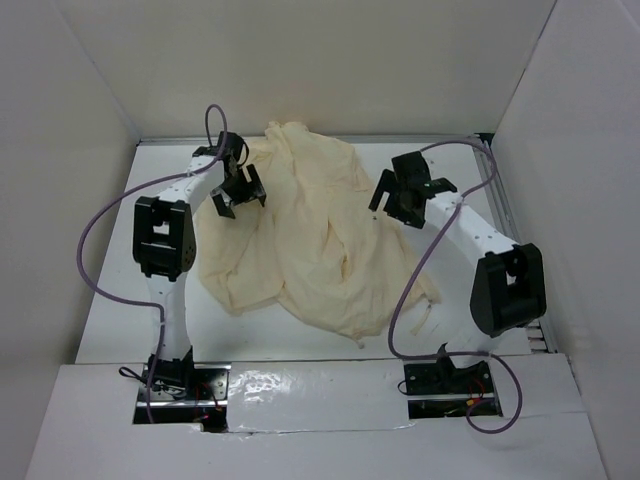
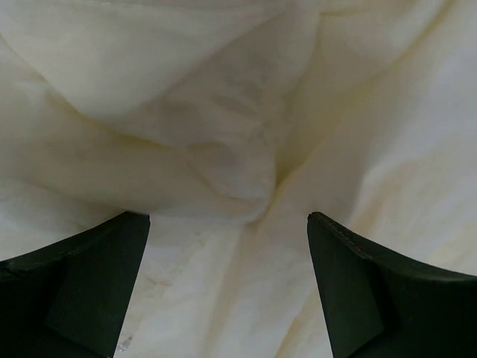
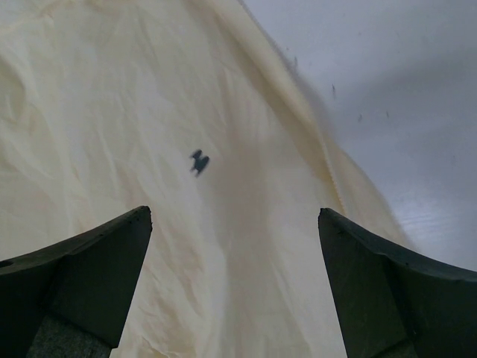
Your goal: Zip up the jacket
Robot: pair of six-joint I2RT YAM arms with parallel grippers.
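The jacket (image 1: pixel 310 240) is a pale cream-yellow, wrinkled garment spread in a heap across the middle of the white table. My left gripper (image 1: pixel 238 195) hovers over its left upper part, open and empty; the left wrist view shows folds of the jacket (image 2: pixel 223 149) between the spread fingers (image 2: pixel 89 276). My right gripper (image 1: pixel 395 205) is open and empty over the jacket's right edge. The right wrist view shows smooth jacket fabric (image 3: pixel 149 112) with a small dark spot (image 3: pixel 198 162) and the garment's edge against the table. No zipper pull shows.
White walls enclose the table (image 1: pixel 480 180) at the back and on both sides. A bare strip of table (image 3: pixel 387 89) lies right of the jacket. Purple cables (image 1: pixel 100 240) loop beside both arms. The arm bases (image 1: pixel 180 385) sit at the near edge.
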